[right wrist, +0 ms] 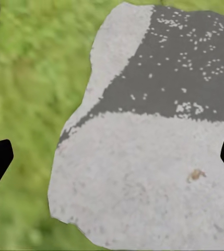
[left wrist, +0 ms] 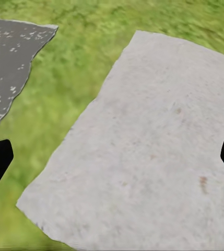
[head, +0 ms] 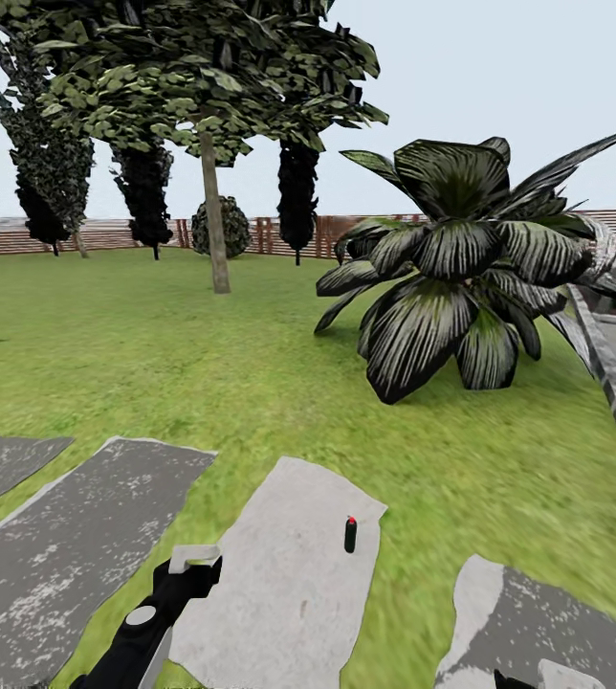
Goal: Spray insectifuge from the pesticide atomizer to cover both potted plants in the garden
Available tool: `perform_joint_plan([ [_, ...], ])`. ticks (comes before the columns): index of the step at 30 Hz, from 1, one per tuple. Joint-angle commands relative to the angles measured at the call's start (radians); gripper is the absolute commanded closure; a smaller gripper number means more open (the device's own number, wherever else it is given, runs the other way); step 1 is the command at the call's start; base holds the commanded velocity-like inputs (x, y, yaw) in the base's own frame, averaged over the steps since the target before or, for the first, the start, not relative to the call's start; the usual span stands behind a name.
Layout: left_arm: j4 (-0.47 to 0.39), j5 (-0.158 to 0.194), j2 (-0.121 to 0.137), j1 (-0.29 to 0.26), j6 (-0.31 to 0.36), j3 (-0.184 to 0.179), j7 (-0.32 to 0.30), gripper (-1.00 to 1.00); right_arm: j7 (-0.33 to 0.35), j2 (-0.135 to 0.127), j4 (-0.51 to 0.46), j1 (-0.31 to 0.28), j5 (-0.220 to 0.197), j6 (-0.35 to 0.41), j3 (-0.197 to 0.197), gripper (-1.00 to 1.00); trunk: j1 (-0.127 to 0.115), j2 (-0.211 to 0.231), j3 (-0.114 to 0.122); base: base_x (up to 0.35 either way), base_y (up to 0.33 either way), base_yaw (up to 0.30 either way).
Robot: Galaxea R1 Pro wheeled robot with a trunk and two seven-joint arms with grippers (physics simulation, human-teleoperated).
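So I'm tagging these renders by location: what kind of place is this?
Most likely a fenced garden: green lawn, flat stepping stones, trees and a big striped-leaf plant, with a brown slatted fence at the back.

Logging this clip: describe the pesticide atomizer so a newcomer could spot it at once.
Start at the big striped-leaf agave, then drop down the lawn to the pale stepping stone in front. The pesticide atomizer stands upright near its right edge: a small dark bottle with a red top, the sole object on the stones.

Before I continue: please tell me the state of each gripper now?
Left gripper: open, holding nothing, above a stepping stone.
Right gripper: open, holding nothing.
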Motion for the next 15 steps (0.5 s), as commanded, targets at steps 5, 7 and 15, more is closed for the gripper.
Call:
perform_joint_plan([
  [5,-0.002,0.000,0.000,0.000,0.006,0.001,0.000,-1.00,0.002,0.000,-0.001,0.000,0.002,0.005,-0.001,-1.00,0.000,0.000,-0.001,0.000,-0.317,0.240],
  [7,-0.002,0.000,0.000,0.000,0.006,0.001,0.000,-1.00,0.002,0.000,-0.001,0.000,0.002,0.005,0.000,-1.00,0.000,0.000,-0.001,0.000,-0.317,0.240],
  [15,-0.002,0.000,0.000,0.000,0.006,0.001,0.000,-1.00,0.002,0.000,-0.001,0.000,0.002,0.005,-0.001,-1.00,0.000,0.000,-0.001,0.000,-0.317,0.240],
])
